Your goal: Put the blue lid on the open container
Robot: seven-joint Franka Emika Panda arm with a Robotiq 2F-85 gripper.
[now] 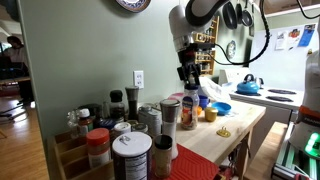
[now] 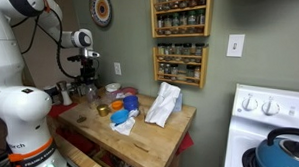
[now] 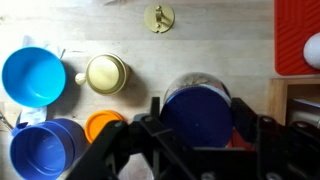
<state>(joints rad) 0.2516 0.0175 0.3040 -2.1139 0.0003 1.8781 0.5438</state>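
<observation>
In the wrist view, left of my gripper sit a blue bowl, a gold metal cup and an orange cup, with a red mat off to the right.

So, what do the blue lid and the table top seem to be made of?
The blue lid looks like plastic: one even, opaque blue with a smooth, dull sheen. The table top looks like pale wood: faint long grain lines show; whether it is varnished I cannot tell.
</observation>
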